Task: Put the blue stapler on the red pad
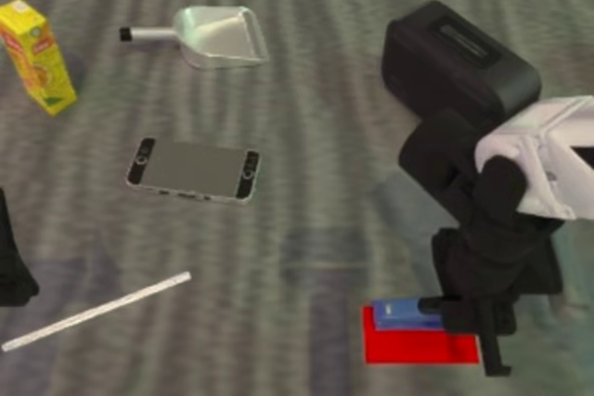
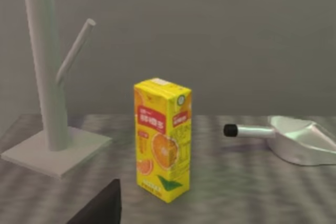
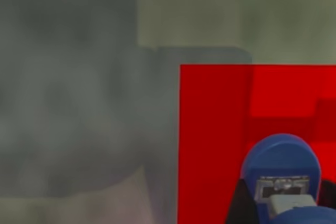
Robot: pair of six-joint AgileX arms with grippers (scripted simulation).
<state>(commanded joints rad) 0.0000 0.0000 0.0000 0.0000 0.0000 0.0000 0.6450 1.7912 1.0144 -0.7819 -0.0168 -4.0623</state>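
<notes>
The blue stapler (image 1: 406, 312) lies over the far left part of the red pad (image 1: 418, 348), near the table's front right. I cannot tell whether it touches the pad. My right gripper (image 1: 447, 314) reaches down from the right, shut on the stapler's right end. In the right wrist view the blue stapler (image 3: 281, 161) fills the space between two dark fingertips (image 3: 240, 205), with the red pad (image 3: 210, 145) spread beneath it. My left gripper (image 1: 11, 271) is parked at the table's left edge, open, with one dark finger (image 2: 102, 205) showing.
A phone (image 1: 193, 171) lies at centre left and a white stick (image 1: 97, 311) at front left. A yellow juice carton (image 1: 37, 56) and a metal scoop (image 1: 218, 36) stand at the back. A black box (image 1: 459, 57) sits behind the right arm. A white branched stand (image 2: 50, 77) rises beyond the carton.
</notes>
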